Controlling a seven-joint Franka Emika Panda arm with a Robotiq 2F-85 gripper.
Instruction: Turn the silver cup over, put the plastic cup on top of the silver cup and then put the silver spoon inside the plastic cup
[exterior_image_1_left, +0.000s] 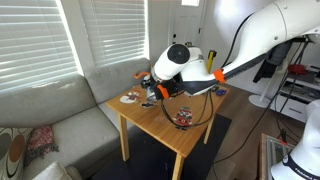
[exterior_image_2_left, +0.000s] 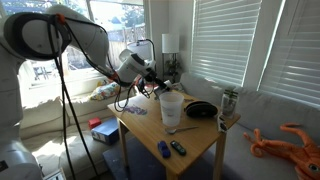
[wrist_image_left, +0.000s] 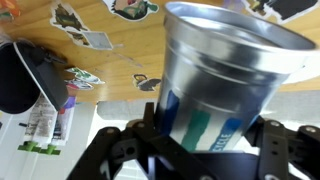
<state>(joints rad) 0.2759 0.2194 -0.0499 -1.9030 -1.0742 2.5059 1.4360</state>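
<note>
- In an exterior view, my pincer hangs just above the square light-wood table.
- In an exterior view, the tall, translucent whitish plastic cup stands upright on the table, near my pincer but apart from it. A black oval case lies beside it.
- In the wrist view, the short, shiny grey metal silver cup fills the gap between my black fingers, which are clamped on its sides. Picture stickers dot the tabletop behind it.
</note>
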